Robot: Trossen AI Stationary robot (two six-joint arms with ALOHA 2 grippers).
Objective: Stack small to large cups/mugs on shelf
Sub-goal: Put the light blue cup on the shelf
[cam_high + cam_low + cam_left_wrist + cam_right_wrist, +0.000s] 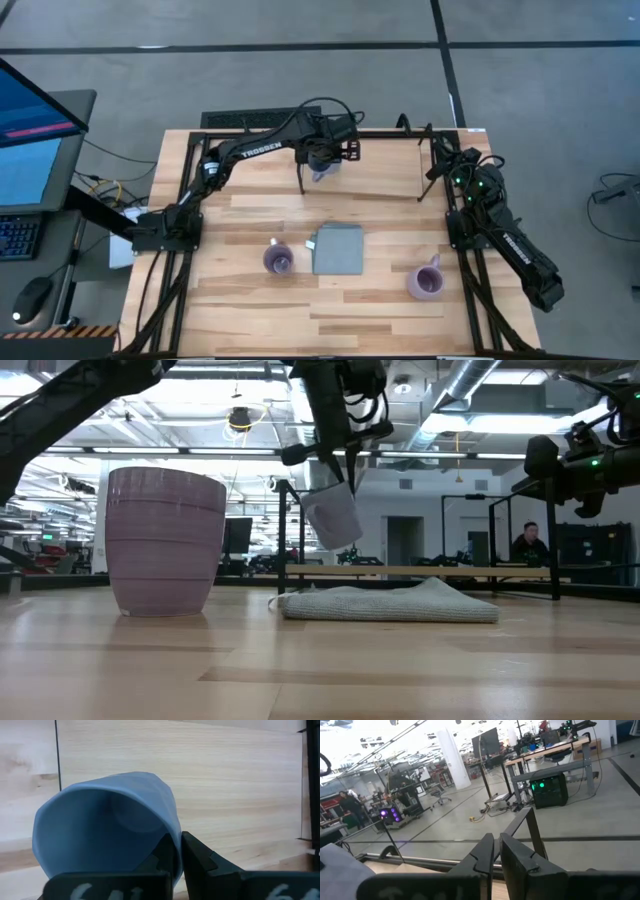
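Note:
My left gripper (320, 163) is shut on the blue mug (333, 516) and holds it tilted in the air above the shelf (385, 165), a light wooden board in a black rod frame at the table's far side. Two light purple mugs stand upright on the tabletop, one left of the middle (278, 259) and one at the near right (426, 281). The first shows large in the low view (165, 540). My right gripper (496, 845) is slightly open and empty, waiting by the shelf's right end (445, 158). My left gripper pinches the blue mug's wall at the rim (176, 851), one finger (162, 857) inside the mug and one (200, 860) outside. The fingers come from above, pointing down. The mug hangs tilted below them, clear of the shelf board (420, 572).
A flat grey-blue folded cloth (337, 248) lies on the tabletop between the two purple mugs and also shows in the low view (390, 603). The shelf's black rod legs (428, 170) stand near my right gripper. A person (525, 545) sits in the room behind.

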